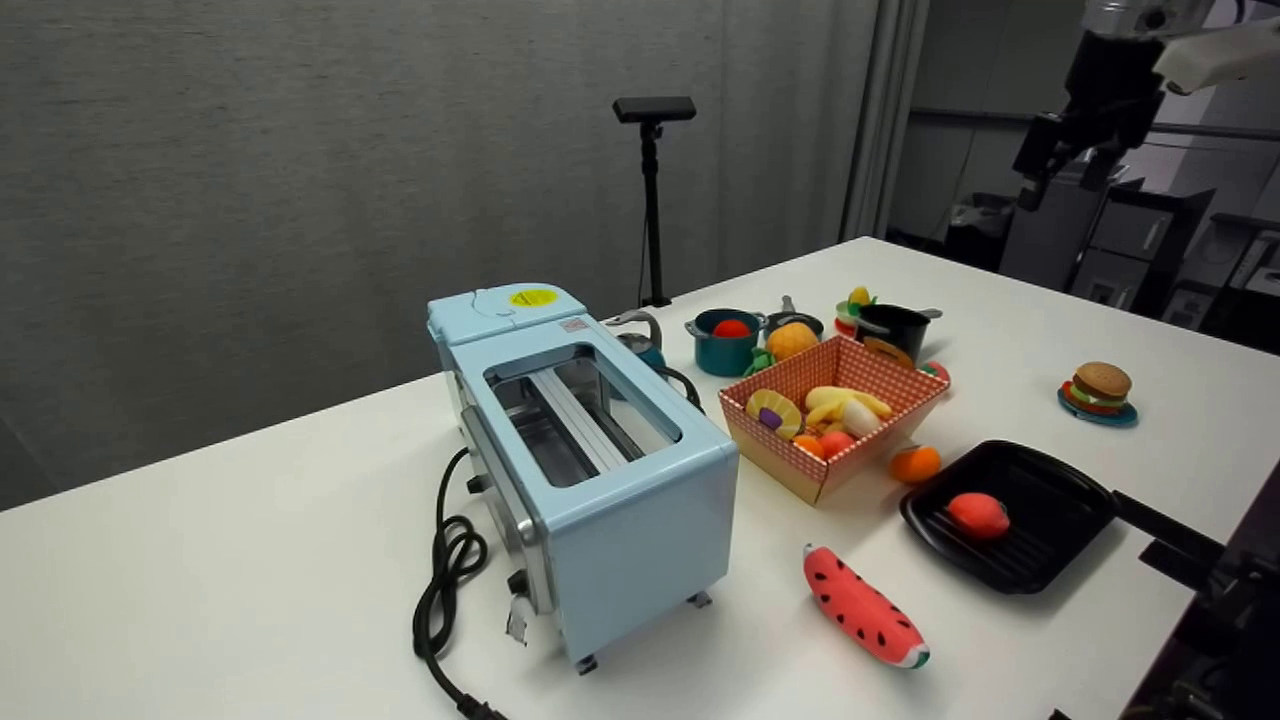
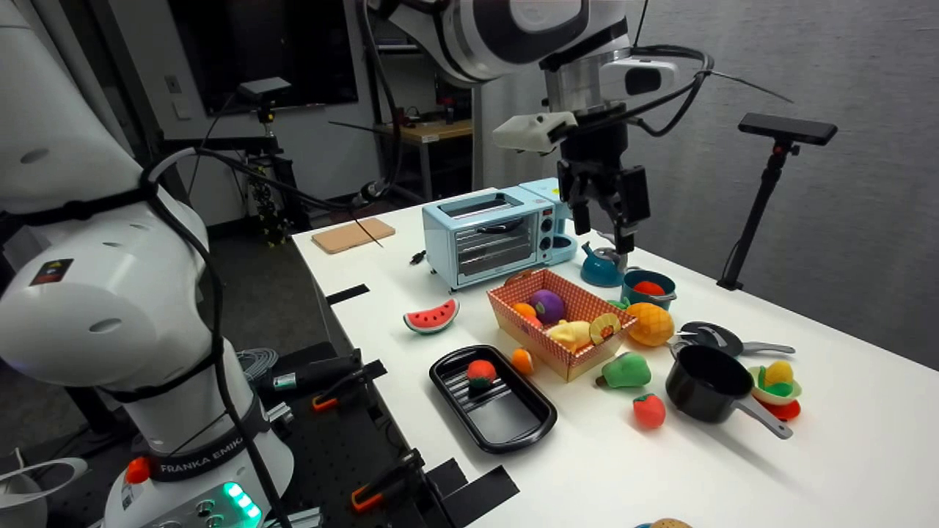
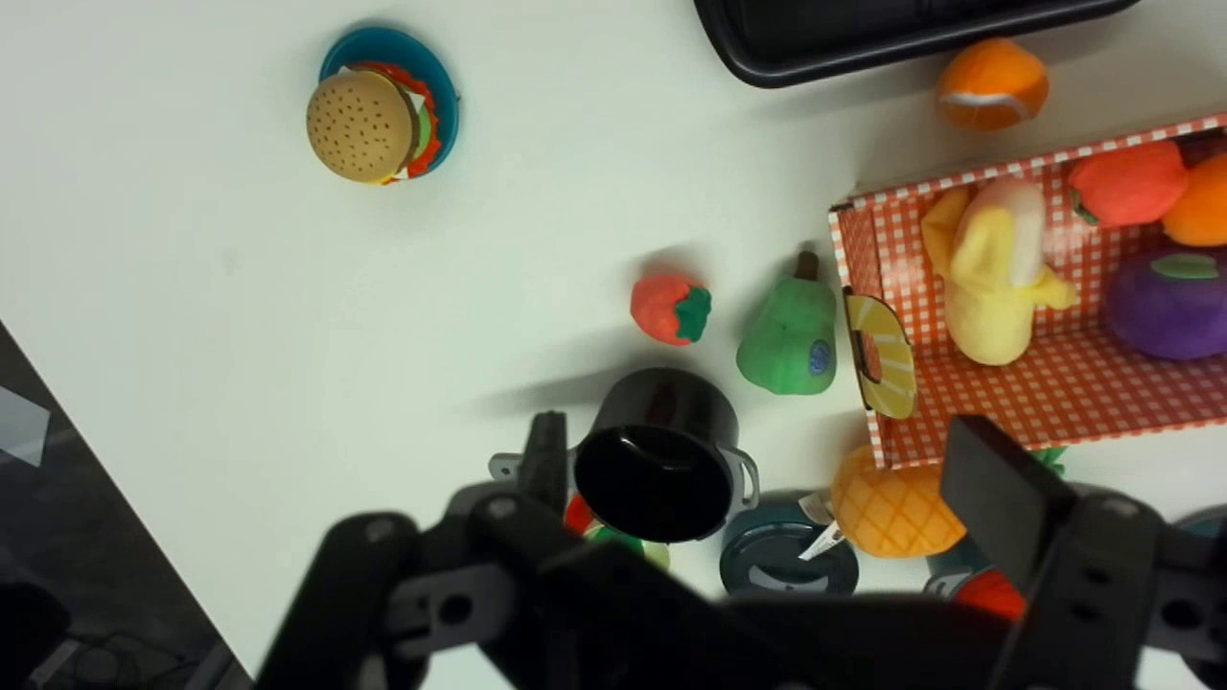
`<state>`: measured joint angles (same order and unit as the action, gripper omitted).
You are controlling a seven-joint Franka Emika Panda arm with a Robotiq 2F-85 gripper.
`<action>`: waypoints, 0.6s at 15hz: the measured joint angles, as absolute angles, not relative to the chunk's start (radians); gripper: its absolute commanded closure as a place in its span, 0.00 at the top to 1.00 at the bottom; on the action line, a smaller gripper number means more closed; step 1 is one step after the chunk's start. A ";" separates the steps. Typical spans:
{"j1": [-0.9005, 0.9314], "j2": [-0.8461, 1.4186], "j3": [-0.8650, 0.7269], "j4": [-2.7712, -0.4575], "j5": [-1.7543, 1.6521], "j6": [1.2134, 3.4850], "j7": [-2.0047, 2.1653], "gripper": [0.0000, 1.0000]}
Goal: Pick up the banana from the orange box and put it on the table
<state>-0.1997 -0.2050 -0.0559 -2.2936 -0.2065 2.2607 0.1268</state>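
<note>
The banana [image 1: 848, 405] is a pale-yellow, half-peeled toy fruit. It lies among other toy fruit inside the orange box [image 1: 765, 460], a basket with red-and-white checked lining. The banana [image 2: 571, 335] and the box [image 2: 506, 323] also show in the exterior view with the robot base. In the wrist view, the banana [image 3: 992, 297] lies near the left end of the box [image 3: 1083, 398]. My gripper [image 3: 763, 431] is open, with its fingers wide apart and nothing between them. It hangs high above the white table [image 3: 240, 287], clear of the box, in both exterior views [image 1: 1062, 188] [image 2: 603, 231].
A blue toaster oven [image 1: 640, 540] stands beside the box. A black tray [image 2: 506, 418] holding a red fruit, a toy orange [image 3: 992, 84], a green pear [image 3: 791, 335], a strawberry [image 3: 668, 309], a pineapple [image 3: 896, 508] and a black pot [image 3: 657, 460] surround it. A burger [image 3: 362, 126] sits farther off.
</note>
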 measured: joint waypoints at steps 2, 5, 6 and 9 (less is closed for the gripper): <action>-0.182 -0.165 -0.027 -2.250 -0.229 2.261 0.180 1.00; -0.151 -0.108 0.005 -2.189 -0.279 2.261 0.251 1.00; -0.141 -0.091 0.010 -2.171 -0.291 2.261 0.268 1.00; -0.113 -0.044 0.018 -2.123 -0.323 2.260 0.301 1.00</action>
